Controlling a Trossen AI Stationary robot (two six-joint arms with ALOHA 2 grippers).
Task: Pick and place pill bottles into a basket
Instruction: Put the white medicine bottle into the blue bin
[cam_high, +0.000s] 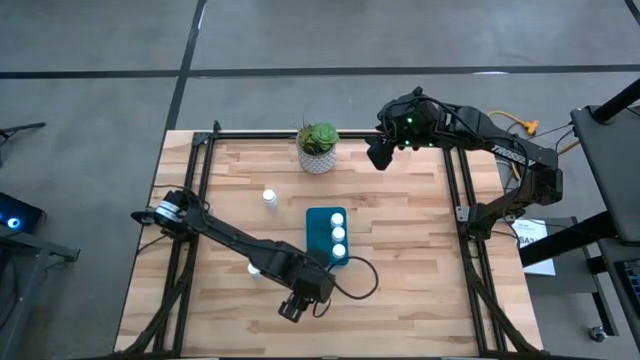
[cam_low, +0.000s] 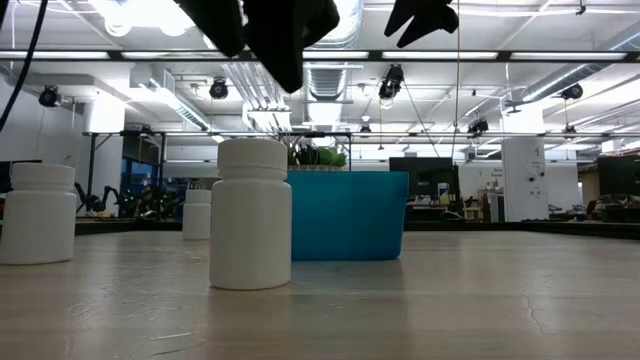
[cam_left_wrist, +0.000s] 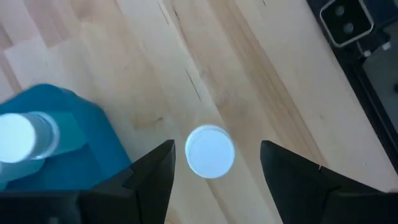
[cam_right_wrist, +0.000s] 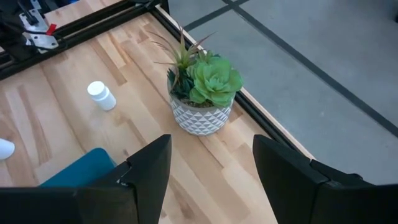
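Observation:
The teal basket (cam_high: 318, 228) lies at the table's middle with three white pill bottles (cam_high: 338, 234) standing in it. One more pill bottle (cam_high: 269, 198) stands on the wood to the basket's far left. Another (cam_high: 253, 268) shows partly beside my left arm. My left gripper (cam_high: 293, 308) hangs open near the table's near edge. It is above a standing pill bottle (cam_left_wrist: 210, 151), whose cap shows between the two fingers, and in the low view the gripper (cam_low: 272, 35) is well clear above that bottle (cam_low: 250, 213). My right gripper (cam_high: 378, 155) waits open, high at the far right by the plant.
A white pot with a green plant (cam_high: 318, 147) stands at the table's far edge. Dark frame rails (cam_high: 462, 200) run along the left and right sides. A cable (cam_high: 362, 278) loops in the air right of my left gripper. Bare wood lies right of the basket.

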